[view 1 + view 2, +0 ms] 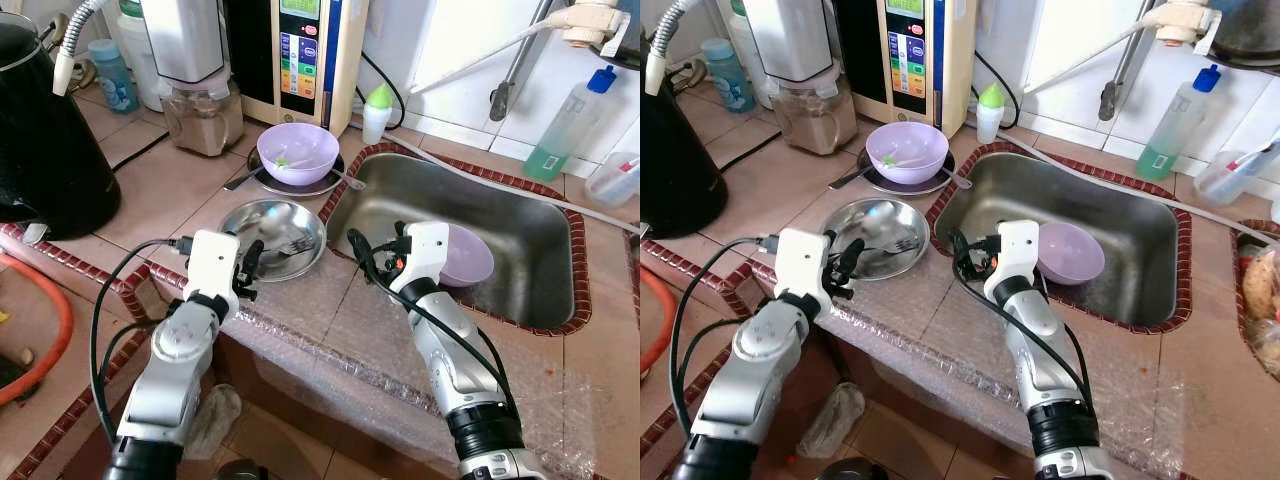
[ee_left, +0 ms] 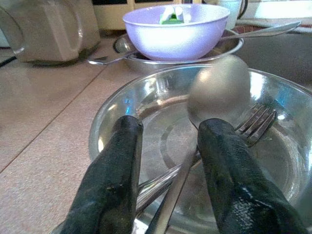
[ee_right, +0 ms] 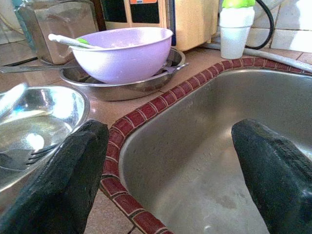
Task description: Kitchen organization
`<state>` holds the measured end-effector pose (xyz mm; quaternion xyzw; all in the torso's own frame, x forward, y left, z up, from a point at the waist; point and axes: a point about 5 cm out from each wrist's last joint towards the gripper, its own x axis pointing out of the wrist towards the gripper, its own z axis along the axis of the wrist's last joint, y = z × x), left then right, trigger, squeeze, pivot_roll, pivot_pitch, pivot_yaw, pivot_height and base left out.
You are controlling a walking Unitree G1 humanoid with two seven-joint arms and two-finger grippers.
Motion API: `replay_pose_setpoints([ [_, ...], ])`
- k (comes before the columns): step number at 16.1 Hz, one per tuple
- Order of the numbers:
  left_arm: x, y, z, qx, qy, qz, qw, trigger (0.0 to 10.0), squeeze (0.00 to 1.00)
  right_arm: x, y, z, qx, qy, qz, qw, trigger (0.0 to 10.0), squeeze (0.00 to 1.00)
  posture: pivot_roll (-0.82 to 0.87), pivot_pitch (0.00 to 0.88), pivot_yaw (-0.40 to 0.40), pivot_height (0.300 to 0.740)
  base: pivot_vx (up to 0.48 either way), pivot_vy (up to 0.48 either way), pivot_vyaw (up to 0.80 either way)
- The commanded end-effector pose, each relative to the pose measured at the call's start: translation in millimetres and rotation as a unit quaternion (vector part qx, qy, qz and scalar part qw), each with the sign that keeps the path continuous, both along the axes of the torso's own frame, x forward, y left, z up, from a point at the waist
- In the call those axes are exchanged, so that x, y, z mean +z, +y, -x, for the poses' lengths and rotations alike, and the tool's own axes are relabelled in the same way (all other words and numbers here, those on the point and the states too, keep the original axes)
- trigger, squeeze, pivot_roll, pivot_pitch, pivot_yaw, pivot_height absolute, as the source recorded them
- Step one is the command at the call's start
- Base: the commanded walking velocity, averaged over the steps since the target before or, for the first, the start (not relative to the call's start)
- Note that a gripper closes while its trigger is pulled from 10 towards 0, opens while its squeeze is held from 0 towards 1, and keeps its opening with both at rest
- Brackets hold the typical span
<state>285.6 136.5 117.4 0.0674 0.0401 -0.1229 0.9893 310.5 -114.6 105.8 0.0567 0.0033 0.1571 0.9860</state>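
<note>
A steel bowl (image 1: 240, 216) sits on the counter left of the sink (image 1: 520, 300), holding a spoon (image 2: 219, 90) and a fork (image 2: 256, 122). My left gripper (image 2: 168, 131) is at that bowl's near rim, open, with the spoon's handle running between its fingers. Behind it a purple bowl (image 1: 297, 153) with a small utensil inside rests on a steel plate (image 1: 300, 187). A second purple bowl (image 1: 468, 256) lies in the sink. My right gripper (image 3: 170, 136) hangs wide open over the sink's left rim, holding nothing, just left of that bowl.
A black kettle (image 1: 45, 140) stands at the far left. A blender (image 1: 195, 70) and a microwave oven (image 1: 300, 55) line the back, with a small white bottle (image 1: 376, 112) and a green soap bottle (image 1: 565, 130). Bubble wrap (image 1: 350, 350) covers the counter's front edge.
</note>
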Motion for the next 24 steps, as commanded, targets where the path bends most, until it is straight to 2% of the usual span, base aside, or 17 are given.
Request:
replay_pose_setpoints([
  [1,0.8,-1.5,-3.0,-0.008,0.018,-0.003,1.0,10.0,0.0,1.1,-1.6,-0.8,-0.006,-0.001,0.0,1.0,10.0,0.0,0.07,0.0,-0.009,0.74,0.0,0.0,0.0],
  [3,8.1,-3.2,-7.3,-0.025,0.024,-0.002,0.999,10.0,0.0,1.3,-2.5,-1.1,-0.007,0.0,0.001,1.0,10.0,0.0,0.07,0.0,-0.011,0.74,0.0,0.0,0.0],
  [4,12.3,-5.3,-11.4,-0.041,0.036,0.004,0.999,0.0,0.0,2.1,-2.2,-2.1,-0.006,-0.001,0.001,1.0,10.0,0.0,0.06,0.0,-0.011,0.74,0.0,0.0,0.0],
  [10,14.7,-8.9,-16.3,-0.075,0.069,-0.021,0.995,0.0,0.0,5.4,-4.4,-3.1,-0.013,-0.007,0.002,1.0,10.0,0.0,0.05,0.0,0.006,0.74,0.0,0.0,0.0],
  [13,26.8,-12.4,-18.9,-0.082,0.053,-0.019,0.995,0.0,0.0,5.4,-4.5,-1.3,-0.015,-0.008,0.0,1.0,10.0,0.0,0.05,0.0,0.01,0.74,0.0,0.0,0.0],
  [15,37.8,-14.3,-18.2,-0.096,0.03,-0.038,0.994,0.0,0.0,6.2,-4.3,-1.1,-0.016,-0.008,0.0,1.0,10.0,0.0,0.05,0.0,0.009,0.74,0.0,0.0,0.0],
  [16,38.4,-13.0,-17.1,-0.093,0.028,-0.051,0.994,2.6,0.0,6.3,-4.5,-0.6,-0.016,-0.009,0.0,1.0,10.0,0.0,0.05,0.0,0.01,0.74,0.0,0.0,0.0],
  [17,37.1,-12.9,-15.1,-0.1,0.032,-0.049,0.993,10.0,0.0,5.9,-5.5,-0.4,-0.017,-0.008,0.001,1.0,10.0,0.0,0.05,0.0,0.008,0.74,0.0,0.0,0.0],
  [18,35.4,-8.7,-10.8,-0.097,0.037,-0.041,0.994,10.0,1.0,4.6,-7.4,0.0,-0.017,-0.006,0.003,1.0,10.0,0.0,0.05,0.004,0.006,0.74,0.0,0.0,0.0],
  [22,37.1,-4.4,-3.6,-0.107,0.045,-0.039,0.992,10.0,1.0,0.9,-10.5,2.5,-0.018,0.0,0.008,1.0,10.0,0.0,0.05,0.005,0.002,0.74,0.0,0.0,0.0],
  [24,36.1,-2.6,-1.2,-0.117,0.051,-0.05,0.991,10.0,1.0,-0.1,-10.1,2.7,-0.018,0.002,0.009,1.0,10.0,0.0,0.05,0.002,0.005,0.74,0.0,0.0,0.0],
])
